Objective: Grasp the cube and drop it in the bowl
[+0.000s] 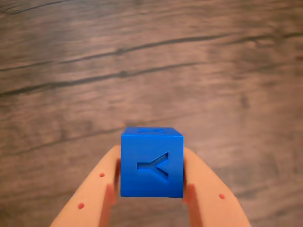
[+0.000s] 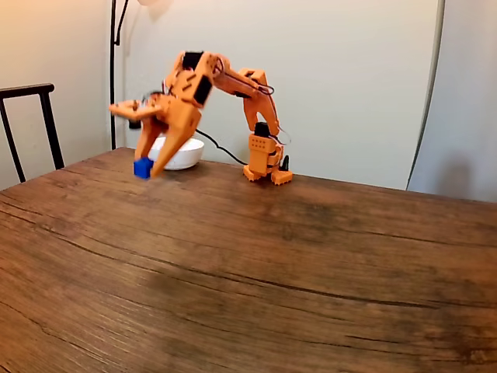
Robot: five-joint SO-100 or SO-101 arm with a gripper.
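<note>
In the wrist view, a bright-blue cube (image 1: 151,163) with a Y-shaped mark pressed into its near face sits between the two orange fingers of my gripper (image 1: 151,156), which is shut on it. The fixed view shows the gripper (image 2: 148,170) pointing down at the table's far left, with the cube (image 2: 142,168) at its tips, well above the wood. The white bowl (image 2: 183,158) stands just behind and to the right of the cube, partly hidden by the arm.
The orange arm's base (image 2: 266,162) stands at the back of the wooden table (image 2: 256,264), right of the bowl. A dark chair back (image 2: 31,124) stands past the left edge. A black cable (image 2: 221,148) runs between bowl and base.
</note>
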